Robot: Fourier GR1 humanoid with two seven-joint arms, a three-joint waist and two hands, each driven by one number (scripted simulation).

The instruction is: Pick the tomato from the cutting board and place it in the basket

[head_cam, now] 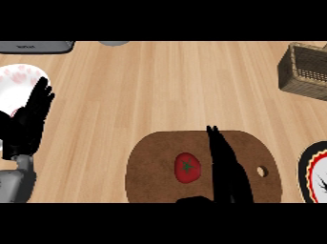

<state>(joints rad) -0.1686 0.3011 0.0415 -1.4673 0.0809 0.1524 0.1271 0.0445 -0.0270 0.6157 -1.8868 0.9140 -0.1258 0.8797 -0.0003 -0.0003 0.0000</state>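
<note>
Right hand (226, 167): fingers straight, pressed together, just right of the tomato (188, 167)
Tomato: on cutting board (152, 162)
Basket (311, 71): far right of desk (158, 90)
Left hand (24, 123): fingers spread, resting at left

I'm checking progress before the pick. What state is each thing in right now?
tomato: lying on the cutting board, not held.
cutting board: flat on the counter, tomato on it.
basket: on the counter at far right; nothing shows inside.
right hand: open, fingers straight, over the board just right of the tomato.
left hand: open, resting at the left edge, fingers up.
white plate: under the left hand, partly hidden.
</note>
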